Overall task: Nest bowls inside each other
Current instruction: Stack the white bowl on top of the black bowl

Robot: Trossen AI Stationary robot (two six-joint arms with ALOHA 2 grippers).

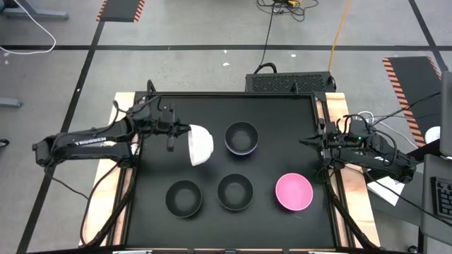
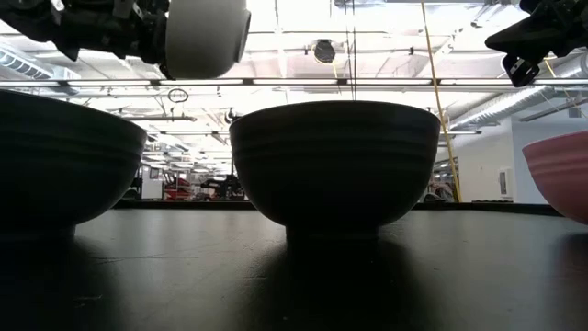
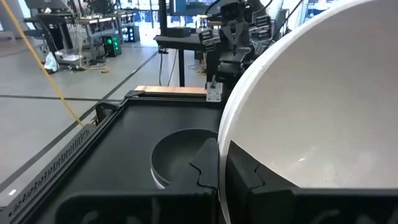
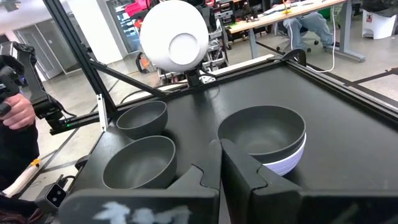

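Observation:
My left gripper (image 1: 183, 136) holds the white bowl (image 1: 200, 144) in the air over the table's left-middle, tipped on its side with the base toward the right arm (image 4: 174, 34). A black bowl sits inside the lavender bowl (image 1: 241, 137), whose rim shows below it (image 4: 289, 163). Two more black bowls (image 1: 184, 197) (image 1: 234, 192) and the pink bowl (image 1: 294, 192) stand apart on their bases along the near side. My right gripper (image 1: 309, 142) waits shut above the table's right edge, touching nothing. My left gripper holds the white bowl by its rim (image 3: 219, 149), one finger inside the hollow (image 3: 249, 177) and one outside (image 3: 206, 167). The fingers come about level from the table's left. The bowl is lifted clear (image 2: 197, 37), on its side, its opening facing the left arm.
The black tray's raised rim (image 1: 233, 97) bounds the work surface, with wooden boards beside it. A black box (image 1: 289, 81) and cables lie beyond the far edge. A person's hand (image 4: 12, 112) shows off the table in the right wrist view. Bare tray surface lies between the bowls.

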